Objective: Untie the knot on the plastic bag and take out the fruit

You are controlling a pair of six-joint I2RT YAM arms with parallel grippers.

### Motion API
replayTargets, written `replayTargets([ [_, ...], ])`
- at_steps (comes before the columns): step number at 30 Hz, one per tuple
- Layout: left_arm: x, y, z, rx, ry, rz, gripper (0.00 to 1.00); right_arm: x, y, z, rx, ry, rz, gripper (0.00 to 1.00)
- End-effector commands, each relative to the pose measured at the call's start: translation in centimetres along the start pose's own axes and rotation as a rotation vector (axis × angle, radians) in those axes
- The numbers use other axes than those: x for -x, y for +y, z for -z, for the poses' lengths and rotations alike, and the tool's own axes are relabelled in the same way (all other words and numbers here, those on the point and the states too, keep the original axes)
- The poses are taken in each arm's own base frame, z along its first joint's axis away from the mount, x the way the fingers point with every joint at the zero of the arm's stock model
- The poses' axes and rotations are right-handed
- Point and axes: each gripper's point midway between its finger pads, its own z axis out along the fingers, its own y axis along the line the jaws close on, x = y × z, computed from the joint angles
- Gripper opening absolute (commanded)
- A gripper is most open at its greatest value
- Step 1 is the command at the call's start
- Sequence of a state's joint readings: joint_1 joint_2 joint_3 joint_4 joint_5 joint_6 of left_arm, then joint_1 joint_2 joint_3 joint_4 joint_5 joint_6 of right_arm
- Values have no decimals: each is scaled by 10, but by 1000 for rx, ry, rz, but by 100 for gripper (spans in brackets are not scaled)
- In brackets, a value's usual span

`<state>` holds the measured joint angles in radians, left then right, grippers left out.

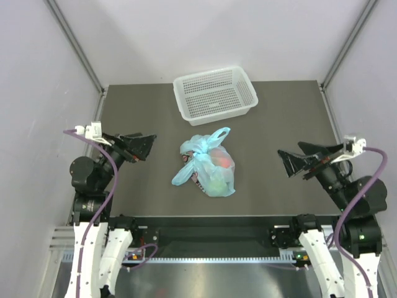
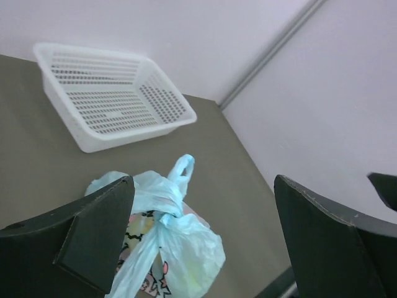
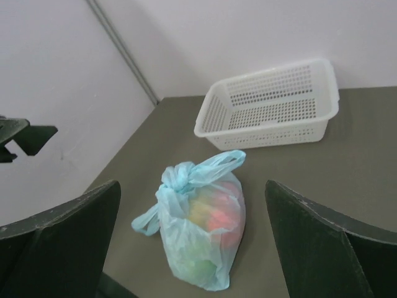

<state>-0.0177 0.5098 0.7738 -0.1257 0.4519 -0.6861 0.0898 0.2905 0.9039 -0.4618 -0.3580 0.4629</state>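
The light-blue plastic bag [image 1: 209, 169] lies tied in the middle of the table, also in the left wrist view [image 2: 186, 248] and right wrist view [image 3: 205, 236]. Its knot [image 1: 197, 154] is a bunched lump at the top [image 2: 162, 214] [image 3: 181, 180], with one loop handle pointing to the basket and one to the near left. Fruit [image 3: 217, 217] shows through the plastic: red, yellow and green. My left gripper [image 1: 149, 146] is open and empty, left of the bag. My right gripper [image 1: 284, 162] is open and empty, right of the bag.
A white perforated basket [image 1: 215, 93] stands at the back of the table beyond the bag, also in the wrist views [image 2: 111, 99] [image 3: 273, 105]. Pale walls with metal posts enclose the table on three sides.
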Motion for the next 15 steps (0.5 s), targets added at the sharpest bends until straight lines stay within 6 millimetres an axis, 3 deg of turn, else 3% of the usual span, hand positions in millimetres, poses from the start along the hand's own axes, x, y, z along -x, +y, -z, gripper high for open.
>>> replayTargets([
  [1, -9, -31, 7, -162, 45, 73, 99, -12, 16, -14, 121, 121, 21, 100],
  [3, -21, -36, 7, -226, 96, 67, 99, -20, 28, -25, 236, 183, 23, 100],
  [6, -30, -28, 0, -225, 142, 57, 99, -22, 28, -43, 288, 202, 22, 100],
  [9, -43, -19, -10, -224, 233, 68, 99, -27, 13, -70, 223, 239, 44, 100],
  [10, -48, -15, -13, -224, 260, 65, 99, -41, 8, -74, 186, 309, 39, 100],
  [11, -59, -9, -15, -207, 309, 89, 99, -52, 26, -86, 225, 377, 64, 100],
  [12, -64, -1, -23, -194, 345, 89, 99, -57, 11, -99, 109, 380, 148, 100],
  [13, -69, 4, -26, -177, 368, 94, 99, -58, 16, -104, 73, 409, 199, 100],
  [14, -73, 8, -28, -159, 392, 101, 99, -91, 37, -112, 115, 513, 274, 100],
  [15, -70, 15, -35, -126, 388, 89, 99, -91, 24, -122, -8, 504, 343, 100],
])
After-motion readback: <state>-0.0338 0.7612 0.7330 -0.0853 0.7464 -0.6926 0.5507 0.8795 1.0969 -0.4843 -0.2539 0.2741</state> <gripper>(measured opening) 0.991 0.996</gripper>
